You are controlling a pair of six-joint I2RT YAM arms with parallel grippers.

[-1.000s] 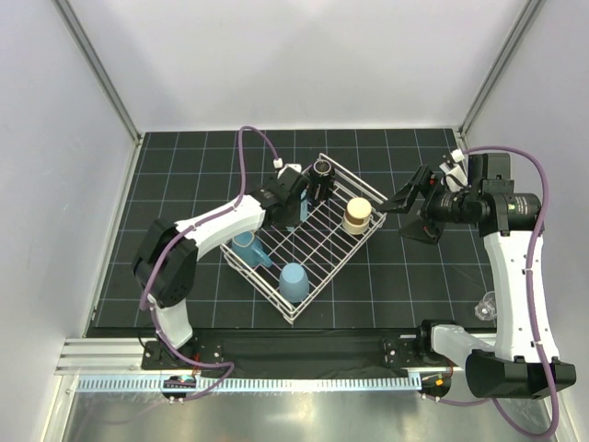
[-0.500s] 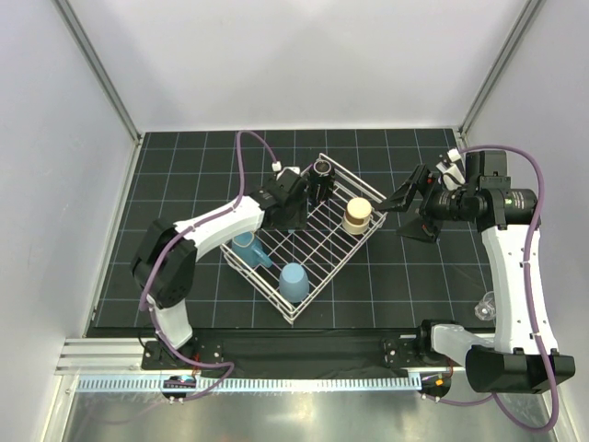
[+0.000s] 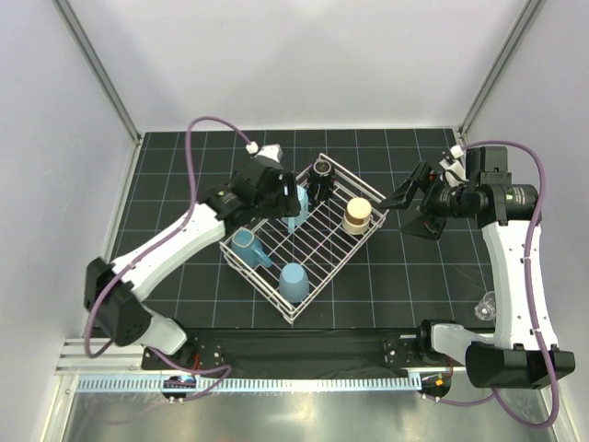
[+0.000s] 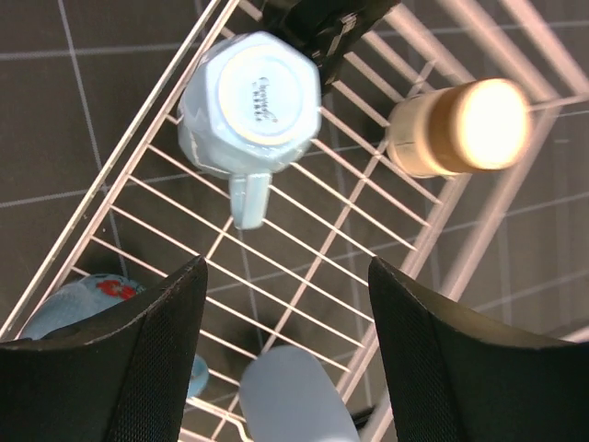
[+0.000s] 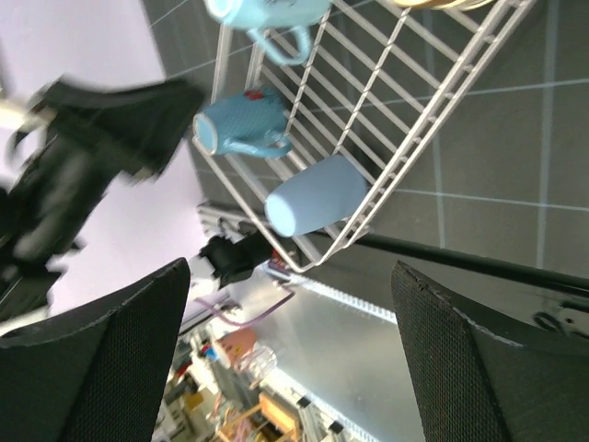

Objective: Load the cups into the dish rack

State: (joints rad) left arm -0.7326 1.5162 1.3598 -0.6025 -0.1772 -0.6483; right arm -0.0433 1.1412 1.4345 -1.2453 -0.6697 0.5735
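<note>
Overhead, the dish rack [image 3: 340, 270] sits slantwise on the dark gridded table [image 3: 184, 175]. The blue handled mug [image 3: 245, 247] is at its left corner, the light blue tumbler [image 3: 294, 280] toward its near corner, the beige cup [image 3: 357, 215] by its right rim and the small dark cup [image 3: 321, 169] at its far corner. The clear glass one [image 3: 485, 307] stands on the table well outside the rack, far right. The left gripper [image 3: 287, 199] hangs just over the pale blue handled mug [image 3: 301, 204] inside the rack, and the right gripper [image 3: 405, 198] hovers beside the rack's right rim. A second ago the left jaws were nearly closed at that mug; now they are parted and drawn back, the left elbow swung out leftward, while the right arm has barely shifted. From the left wrist, the jaws stand wide with nothing between them. The pale mug is base-up on the wires below, and its base carries a small two-line printed mark too fine to read. A red patch on the blue mug is equally unreadable. From the right wrist, the jaws are spread wide and hold nothing, with the rack's near end, the tumbler and both mugs beyond them.
</note>
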